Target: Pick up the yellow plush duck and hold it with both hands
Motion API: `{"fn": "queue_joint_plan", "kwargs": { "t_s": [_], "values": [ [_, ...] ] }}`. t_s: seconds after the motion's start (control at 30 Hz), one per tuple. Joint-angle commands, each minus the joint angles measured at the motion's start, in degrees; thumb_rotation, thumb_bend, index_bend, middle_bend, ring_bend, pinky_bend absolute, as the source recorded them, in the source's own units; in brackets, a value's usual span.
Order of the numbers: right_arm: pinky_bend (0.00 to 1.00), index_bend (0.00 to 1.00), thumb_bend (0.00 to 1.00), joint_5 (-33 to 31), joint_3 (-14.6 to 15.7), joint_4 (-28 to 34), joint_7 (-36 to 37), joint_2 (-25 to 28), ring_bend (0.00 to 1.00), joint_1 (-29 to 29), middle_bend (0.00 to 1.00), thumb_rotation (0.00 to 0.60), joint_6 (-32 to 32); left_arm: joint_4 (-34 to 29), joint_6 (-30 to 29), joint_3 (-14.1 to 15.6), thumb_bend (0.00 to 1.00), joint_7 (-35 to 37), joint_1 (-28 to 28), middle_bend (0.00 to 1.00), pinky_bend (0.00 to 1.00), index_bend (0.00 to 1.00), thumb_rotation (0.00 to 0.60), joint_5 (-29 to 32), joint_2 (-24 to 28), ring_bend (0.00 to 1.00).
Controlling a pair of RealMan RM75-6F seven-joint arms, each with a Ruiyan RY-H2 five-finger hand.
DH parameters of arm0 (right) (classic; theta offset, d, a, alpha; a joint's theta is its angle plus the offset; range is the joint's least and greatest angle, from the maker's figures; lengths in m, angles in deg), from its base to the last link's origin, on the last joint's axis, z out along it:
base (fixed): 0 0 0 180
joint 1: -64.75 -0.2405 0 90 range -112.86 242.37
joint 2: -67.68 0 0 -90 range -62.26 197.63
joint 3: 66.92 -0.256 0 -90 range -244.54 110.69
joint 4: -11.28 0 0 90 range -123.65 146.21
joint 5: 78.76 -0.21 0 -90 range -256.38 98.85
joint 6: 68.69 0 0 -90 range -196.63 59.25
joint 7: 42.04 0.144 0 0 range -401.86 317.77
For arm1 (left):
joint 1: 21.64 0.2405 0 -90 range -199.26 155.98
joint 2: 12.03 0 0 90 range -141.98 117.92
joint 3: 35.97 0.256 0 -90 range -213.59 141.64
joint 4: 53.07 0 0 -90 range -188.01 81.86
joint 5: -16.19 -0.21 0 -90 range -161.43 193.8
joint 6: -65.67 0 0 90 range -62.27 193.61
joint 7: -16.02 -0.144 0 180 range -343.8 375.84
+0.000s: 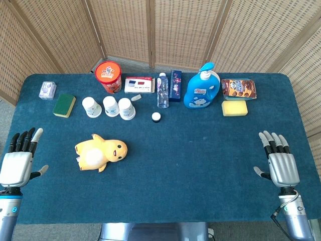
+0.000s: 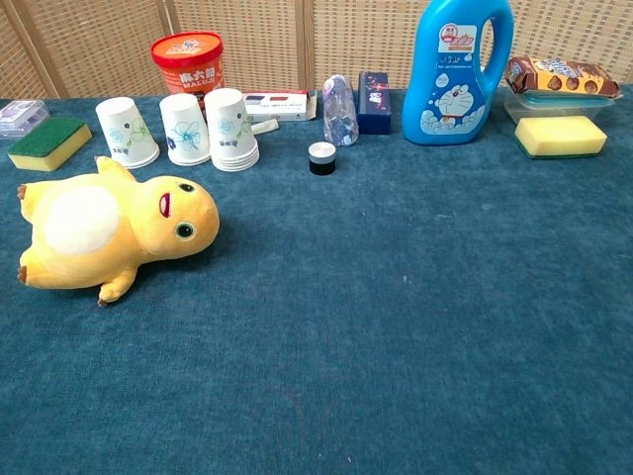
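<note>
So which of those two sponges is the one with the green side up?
The left sponge, beside the paper cups: it is green on top with a yellow layer beneath. The right sponge, by the blue bottle, is yellow on top with a green layer beneath.

Bright, even daylight across both of my camera views.

Shadows on the blue tabletop [image 1: 200, 150] are soft and faint. My head view is sharp; its far corners bend slightly. The blue bottle [image 2: 458, 74] carries mild glare in my chest view.

Left hand [image 1: 19, 163] and right hand [image 1: 281, 163] rest open, fingers apart.
</note>
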Motion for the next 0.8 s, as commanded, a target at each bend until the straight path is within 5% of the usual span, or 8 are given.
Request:
{"fn": "queue_joint_plan", "kwargs": {
  "t_s": [0.03,0.4,0.8],
  "values": [
    [0.0,0.0,0.0,0.1,-0.2,-0.2,0.0,-0.4,0.0,0.1,0.0,0.6,-0.5,0.1,0.0,0.0,0.0,-0.2,0.0,0.0,0.0,0.0,0.6,0.0,-0.1,0.0],
    [0.0,0.0,0.0,-0.3,-0.2,-0.4,0.3,-0.6,0.0,0.2,0.0,0.6,-0.4,0.0,2.3,0.6,0.0,-0.1,-0.8,0.0,0.0,0.0,0.6,0.4,-0.6,0.0],
    [0.0,0.0,0.0,-0.8,-0.6,-0.3,1.0,0.0,0.0,0.2,0.0,0.6,0.0,0.4,16.2,-0.1,0.0,-0.8,-8.2,0.0,0.0,0.0,0.6,4.4,-3.9,0.0]
  ]
}}
